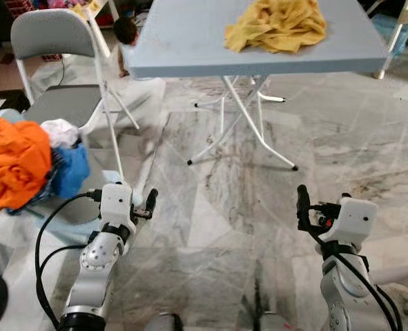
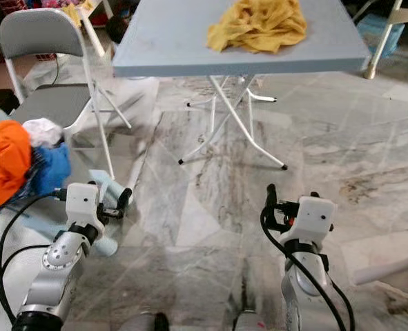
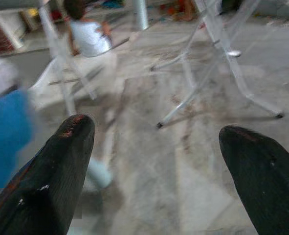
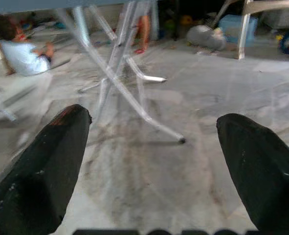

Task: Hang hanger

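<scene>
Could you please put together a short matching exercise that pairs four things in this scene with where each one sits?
Things:
1. yellow cloth
2. orange cloth
3. folding chair
4. left tool

Places:
A. on the laundry pile at the robot's left
B. low over the floor, beside the pile
C. on the table top
D. left of the table, behind the pile

Pairs: 1-C, 2-A, 3-D, 4-B

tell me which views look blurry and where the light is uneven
Left wrist view: smeared, the chair legs and blue cloth soft, the black fingers sharper. Right wrist view: table legs streaked. Eye views: mostly sharp, with slight ghosting around the chair legs; even daylight, soft sheen on the marble floor, faint shadow beneath the table.
</scene>
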Available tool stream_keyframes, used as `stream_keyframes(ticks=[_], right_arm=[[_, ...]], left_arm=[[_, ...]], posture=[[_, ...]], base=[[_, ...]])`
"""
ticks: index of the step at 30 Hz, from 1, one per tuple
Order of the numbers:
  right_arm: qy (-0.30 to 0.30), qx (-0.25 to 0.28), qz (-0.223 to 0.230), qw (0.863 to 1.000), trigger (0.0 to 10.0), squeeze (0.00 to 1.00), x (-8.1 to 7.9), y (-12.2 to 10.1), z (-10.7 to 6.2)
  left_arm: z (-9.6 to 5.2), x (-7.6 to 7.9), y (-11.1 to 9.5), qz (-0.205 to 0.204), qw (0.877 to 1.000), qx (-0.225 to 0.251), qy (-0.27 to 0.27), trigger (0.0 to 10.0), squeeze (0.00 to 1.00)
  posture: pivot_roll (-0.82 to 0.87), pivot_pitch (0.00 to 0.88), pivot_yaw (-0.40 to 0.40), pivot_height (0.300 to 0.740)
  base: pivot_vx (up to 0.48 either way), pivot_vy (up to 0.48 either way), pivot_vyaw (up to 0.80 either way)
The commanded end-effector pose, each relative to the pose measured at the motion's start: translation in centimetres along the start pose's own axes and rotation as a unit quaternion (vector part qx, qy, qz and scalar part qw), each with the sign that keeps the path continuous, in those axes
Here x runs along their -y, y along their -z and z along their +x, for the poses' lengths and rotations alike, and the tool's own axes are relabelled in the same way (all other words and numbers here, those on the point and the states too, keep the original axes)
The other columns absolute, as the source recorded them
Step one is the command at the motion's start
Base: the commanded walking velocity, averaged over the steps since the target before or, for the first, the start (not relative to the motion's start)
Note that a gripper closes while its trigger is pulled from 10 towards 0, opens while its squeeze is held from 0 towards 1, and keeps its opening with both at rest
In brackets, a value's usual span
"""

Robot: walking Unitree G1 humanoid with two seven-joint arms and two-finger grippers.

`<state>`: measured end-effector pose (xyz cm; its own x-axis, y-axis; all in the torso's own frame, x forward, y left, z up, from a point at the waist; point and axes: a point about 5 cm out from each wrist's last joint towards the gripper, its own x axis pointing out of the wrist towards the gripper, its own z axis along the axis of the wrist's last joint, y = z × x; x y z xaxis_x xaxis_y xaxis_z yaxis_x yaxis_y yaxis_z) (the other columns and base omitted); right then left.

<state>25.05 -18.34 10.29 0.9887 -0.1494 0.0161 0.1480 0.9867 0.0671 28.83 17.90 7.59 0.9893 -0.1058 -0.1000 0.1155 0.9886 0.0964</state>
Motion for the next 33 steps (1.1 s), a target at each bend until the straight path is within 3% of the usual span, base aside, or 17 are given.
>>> stream_keyframes(ticks=[1,12,25,33], right_arm=[[-0.010,0.001,0.009,1.000,10.0,0.00,-0.6,0.0,0.0],[-0.002,0.000,0.012,1.000,10.0,0.00,-0.5,0.1,-0.1],[0.010,0.015,-0.005,1.000,10.0,0.00,0.3,0.0,0.4],[-0.014,0.024,-0.017,0.999,10.0,0.00,-0.7,-0.3,0.8]], left_arm=[[-0.6,-1.3,0.8,0.003,1.000,-0.016,-0.020,10.0,0.00],[-0.8,-1.4,0.8,0.005,1.000,-0.017,-0.019,10.0,0.00],[-0.5,-1.4,0.9,0.008,0.999,-0.016,-0.030,10.0,0.00],[-0.7,-2.1,1.0,0.013,0.998,-0.014,-0.054,10.0,0.00]], posture=[[-0.08,0.218,0.083,0.740],[-0.07,0.220,0.091,0.740],[-0.05,0.174,0.088,0.740],[-0.04,0.180,0.069,0.740]], base=[[0.000,0.480,0.00],[0.000,0.480,-0.62],[0.000,0.480,0.00],[0.000,0.420,0.00]])
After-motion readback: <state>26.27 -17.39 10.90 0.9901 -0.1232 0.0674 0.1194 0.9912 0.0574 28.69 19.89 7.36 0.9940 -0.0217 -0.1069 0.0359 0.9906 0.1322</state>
